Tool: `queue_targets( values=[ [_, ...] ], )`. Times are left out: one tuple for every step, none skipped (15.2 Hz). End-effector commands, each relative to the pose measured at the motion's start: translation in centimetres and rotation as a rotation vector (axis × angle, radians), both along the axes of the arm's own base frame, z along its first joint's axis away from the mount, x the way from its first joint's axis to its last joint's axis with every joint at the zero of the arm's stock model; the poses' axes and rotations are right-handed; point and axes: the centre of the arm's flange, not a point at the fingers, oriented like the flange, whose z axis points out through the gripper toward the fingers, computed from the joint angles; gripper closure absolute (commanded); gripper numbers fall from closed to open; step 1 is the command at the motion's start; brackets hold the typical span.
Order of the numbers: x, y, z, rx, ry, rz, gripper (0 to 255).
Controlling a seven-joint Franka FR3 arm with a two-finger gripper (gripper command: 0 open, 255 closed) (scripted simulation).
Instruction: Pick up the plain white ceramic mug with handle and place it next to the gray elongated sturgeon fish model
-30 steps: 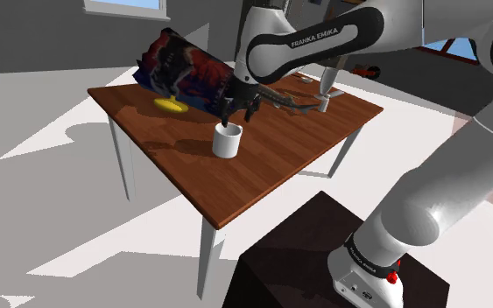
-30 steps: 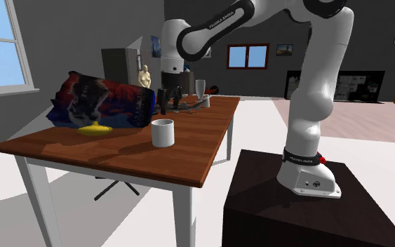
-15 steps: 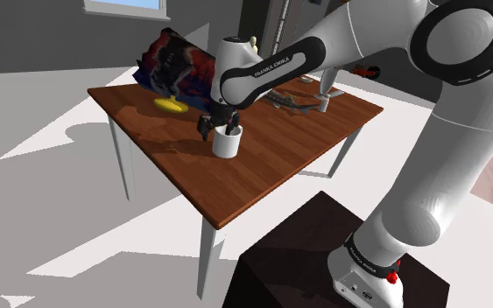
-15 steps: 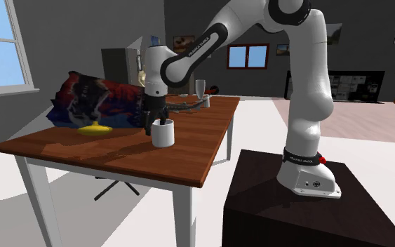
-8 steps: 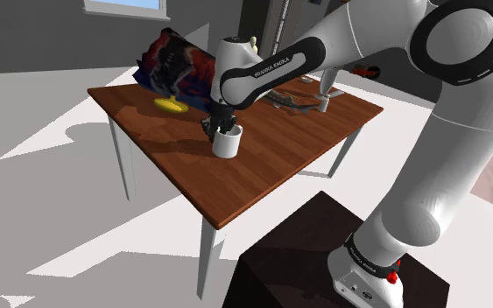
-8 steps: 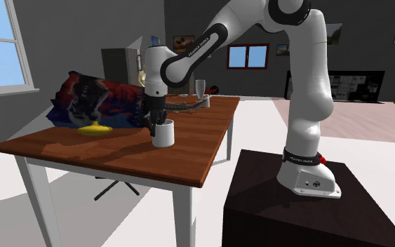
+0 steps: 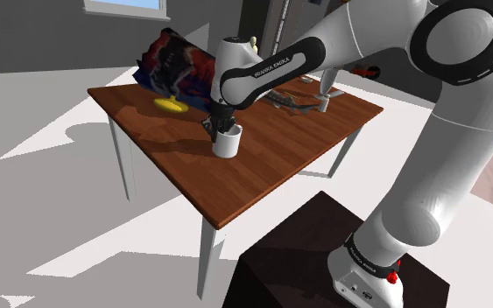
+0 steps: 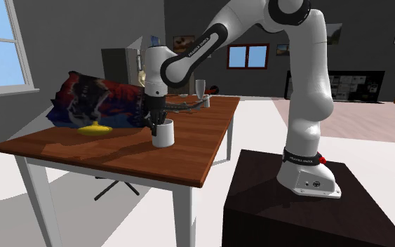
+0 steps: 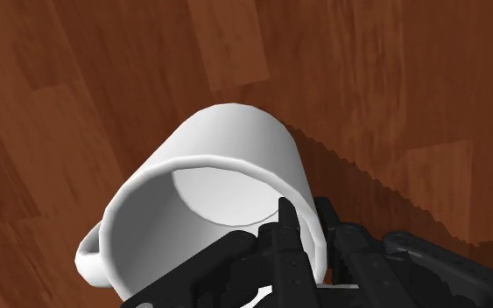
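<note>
1. The gripper (image 9: 313,229) has its jaws pinched on the white mug (image 9: 235,144) rim, one finger inside.
2. Mug's mid-table (image 7: 262,179). The sturgeon (image 7: 286,102) lies at its 2 o'clock in the shoulder view, well apart.

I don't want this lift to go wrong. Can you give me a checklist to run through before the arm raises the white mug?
1. Hold: ok. The gripper clasps the wall of the plain white mug, one finger inside the rim and one outside.
2. Mug upright on the brown wooden table: ok.
3. Mug's handle away from the gripper: ok, it is across the rim.
4. Grip firm enough to lift: cannot tell.
5. Grey elongated fish model located: ok, it lies farther along the table, near a clear stemmed glass.
6. Bare wood beside the fish model: ok, on the mug's side.
</note>
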Motion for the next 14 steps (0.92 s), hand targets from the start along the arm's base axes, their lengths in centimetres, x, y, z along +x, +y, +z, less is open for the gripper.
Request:
queue_targets(
  values=[
    [0.0,0.0,0.5,0.0,0.0,0.0,255],
    [0.0,0.0,1.1,0.0,0.0,0.0,255],
    [0.0,0.0,1.6,0.0,0.0,0.0,255],
    [0.0,0.0,2.1,0.0,0.0,0.0,255],
    [0.0,0.0,2.6,0.0,0.0,0.0,255],
    [0.0,0.0,3.2,0.0,0.0,0.0,255],
    [0.0,0.0,3.7,0.0,0.0,0.0,255],
    [0.0,0.0,4.2,0.0,0.0,0.0,255],
    [0.0,0.0,4.7,0.0,0.0,0.0,255],
    [0.0,0.0,5.3,0.0,0.0,0.0,255],
    [0.0,0.0,5.8,0.0,0.0,0.0,255],
    [0.0,0.0,6.3,0.0,0.0,0.0,255],
    [0.0,0.0,6.9,0.0,0.0,0.0,255],
    [0.0,0.0,7.4,0.0,0.0,0.0,255]
  ],
)
